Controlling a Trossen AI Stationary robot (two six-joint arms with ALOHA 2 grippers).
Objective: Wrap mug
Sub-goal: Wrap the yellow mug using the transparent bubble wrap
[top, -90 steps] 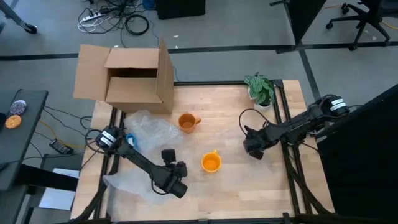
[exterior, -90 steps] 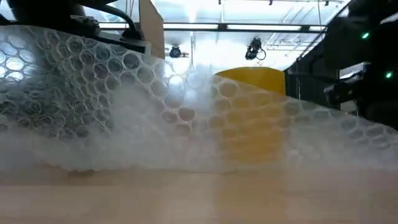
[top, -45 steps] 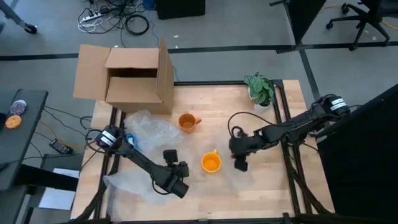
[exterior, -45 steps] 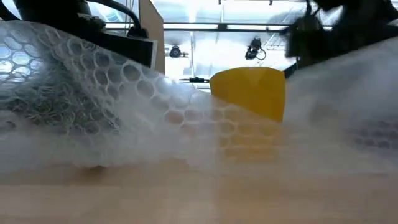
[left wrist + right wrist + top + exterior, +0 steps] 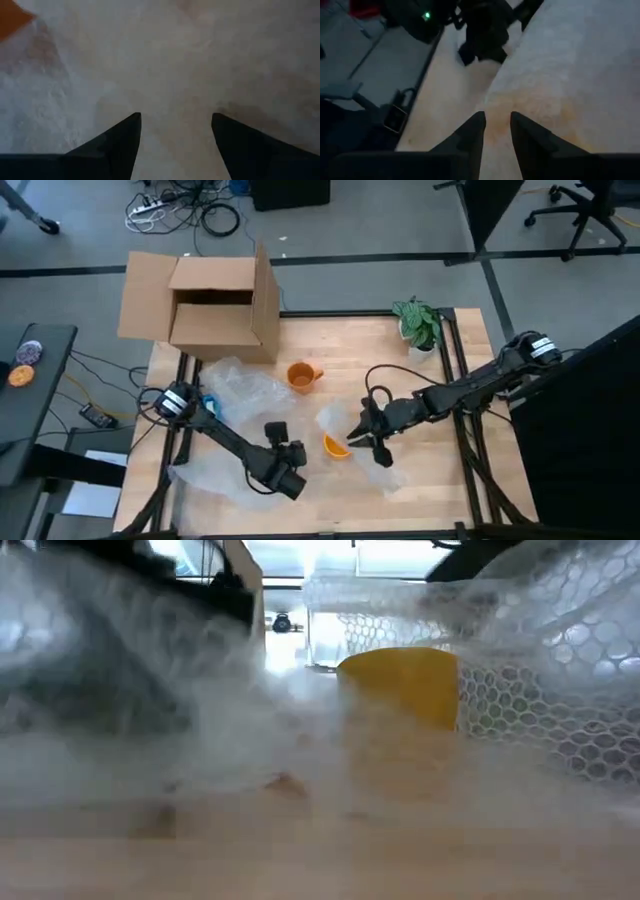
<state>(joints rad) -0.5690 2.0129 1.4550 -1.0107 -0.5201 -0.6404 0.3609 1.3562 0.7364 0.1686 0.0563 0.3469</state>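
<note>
Right gripper (image 5: pixel 362 432) just beside the yellow mug (image 5: pixel 335 446), fingers nearly together, pinching bubble wrap (image 5: pixel 335 420) pulled over it. High view: only part of the mug uncovered. Low view: wrap arches above the mug (image 5: pixel 400 685). Left gripper (image 5: pixel 175 125) parted, holding nothing, over wrap on the mug's other side.

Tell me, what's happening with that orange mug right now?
Right gripper folding wrap over mug. Left gripper open, hovering over wrap. Nothing blocking.
</note>
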